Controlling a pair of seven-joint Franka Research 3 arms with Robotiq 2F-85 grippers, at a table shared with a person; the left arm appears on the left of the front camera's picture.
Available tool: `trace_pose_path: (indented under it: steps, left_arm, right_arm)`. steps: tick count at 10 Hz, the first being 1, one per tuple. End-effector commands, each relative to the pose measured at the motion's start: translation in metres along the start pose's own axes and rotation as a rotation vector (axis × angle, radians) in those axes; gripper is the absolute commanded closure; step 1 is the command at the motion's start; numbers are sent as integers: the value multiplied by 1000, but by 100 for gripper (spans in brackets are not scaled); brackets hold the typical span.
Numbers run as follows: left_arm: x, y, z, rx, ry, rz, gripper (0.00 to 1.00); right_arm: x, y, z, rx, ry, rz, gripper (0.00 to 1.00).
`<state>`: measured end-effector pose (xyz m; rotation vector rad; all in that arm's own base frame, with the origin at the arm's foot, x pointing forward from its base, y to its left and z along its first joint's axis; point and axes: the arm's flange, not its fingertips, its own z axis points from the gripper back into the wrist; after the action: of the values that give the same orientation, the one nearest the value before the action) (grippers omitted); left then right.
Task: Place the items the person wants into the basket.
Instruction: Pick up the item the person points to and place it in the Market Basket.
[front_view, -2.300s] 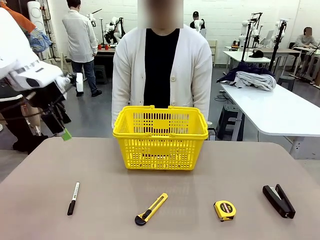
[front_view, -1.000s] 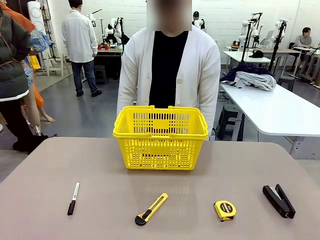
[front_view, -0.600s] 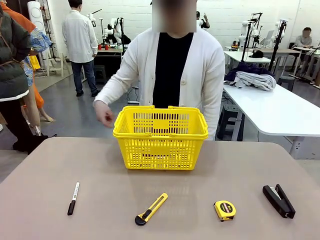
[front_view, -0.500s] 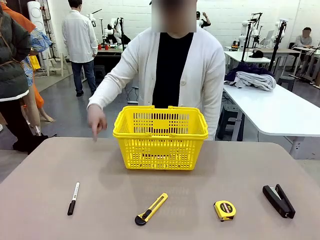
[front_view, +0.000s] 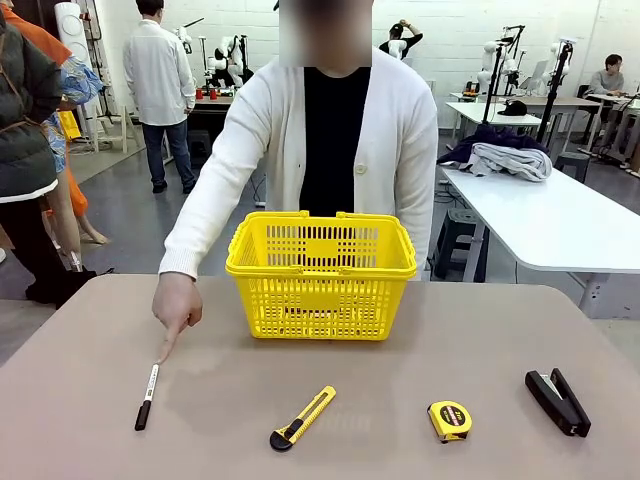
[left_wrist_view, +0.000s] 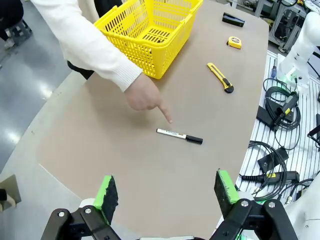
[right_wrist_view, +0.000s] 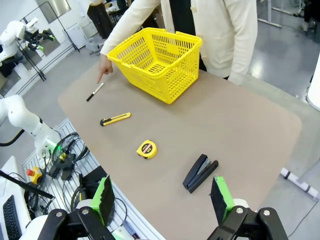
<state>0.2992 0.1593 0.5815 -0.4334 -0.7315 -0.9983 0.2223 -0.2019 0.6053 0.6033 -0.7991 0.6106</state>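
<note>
The person's hand (front_view: 177, 305) reaches down over the table, its forefinger pointing at the black marker with a white barrel label (front_view: 147, 396) near the front left. The yellow basket (front_view: 320, 275) stands upright at the table's far middle in front of the person. A black stapler (front_view: 557, 401) lies at the front right. My left gripper (left_wrist_view: 165, 190) hangs open high up, short of the marker (left_wrist_view: 179, 135). My right gripper (right_wrist_view: 162, 195) is open too, high up, short of the stapler (right_wrist_view: 200, 172). Neither holds anything.
A yellow-and-black utility knife (front_view: 302, 418) and a yellow tape measure (front_view: 449, 420) lie between marker and stapler along the front. Cables (left_wrist_view: 280, 115) and equipment sit beyond the table's near edge. Bare tabletop (front_view: 480, 330) surrounds the basket.
The person's arm has come from their side, out past the basket and down to point at the marker. My left arm, at picture left in the oldest frame, has left the front view.
</note>
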Motion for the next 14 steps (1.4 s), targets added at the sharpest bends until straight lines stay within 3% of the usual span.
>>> trace_pose_path:
  steps: [1,7,11,14]
  left_arm:
    - [-1,0,1,-5,-19,-16,0]
    - [0,0,0,1,1,1,0]
    - [107,-32,-60,173,547,300,0]
    - [139,-75,-140,132,769,389,0]
  right_arm:
    - [2,0,1,17,-15,13,0]
    - [2,0,1,17,-15,13,0]
    - [2,0,1,17,-15,13,0]
    - [2,0,1,17,-15,13,0]
